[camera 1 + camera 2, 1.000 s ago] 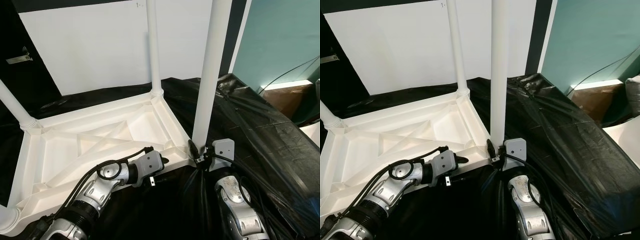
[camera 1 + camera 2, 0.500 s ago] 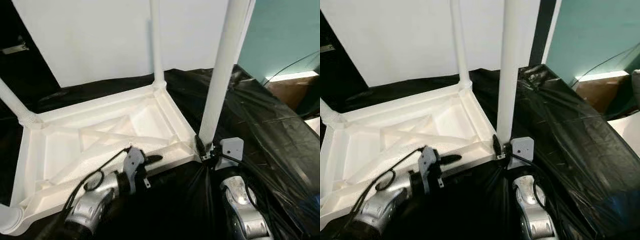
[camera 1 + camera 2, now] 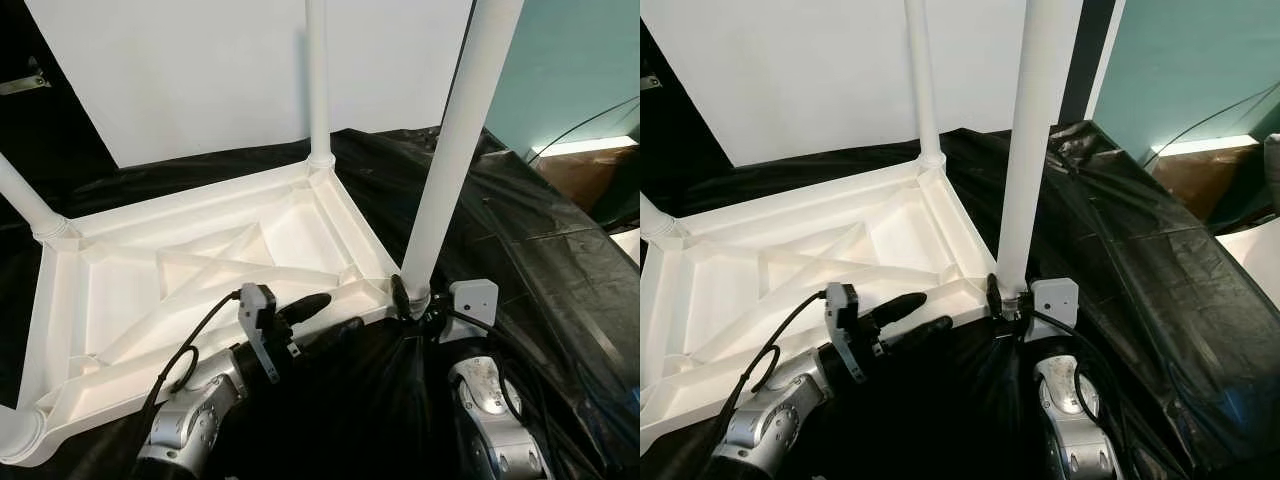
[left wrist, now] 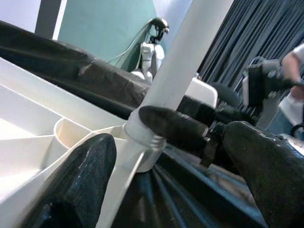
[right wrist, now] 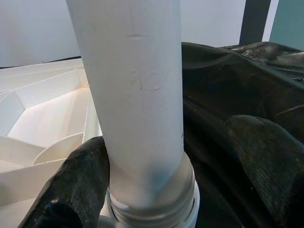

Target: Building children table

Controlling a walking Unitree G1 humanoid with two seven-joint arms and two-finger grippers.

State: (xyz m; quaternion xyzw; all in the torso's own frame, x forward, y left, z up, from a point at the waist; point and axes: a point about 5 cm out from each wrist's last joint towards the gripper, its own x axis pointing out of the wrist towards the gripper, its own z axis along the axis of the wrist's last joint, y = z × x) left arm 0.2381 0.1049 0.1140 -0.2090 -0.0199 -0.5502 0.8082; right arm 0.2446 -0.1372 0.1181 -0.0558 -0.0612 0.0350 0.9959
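Tabletop [image 3: 200,250] upside down on black sheeting [image 3: 520,230]

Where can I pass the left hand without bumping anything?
Free: the black sheet right of the near leg, and the tabletop's ribbed underside between the far leg and left corner leg. Crowded: the near corner, where the right hand brackets the leg base and the left hand sits open.

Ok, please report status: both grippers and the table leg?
Right gripper at the near table leg base, jaws around it. Left gripper open beside tabletop edge. Nothing in the way.
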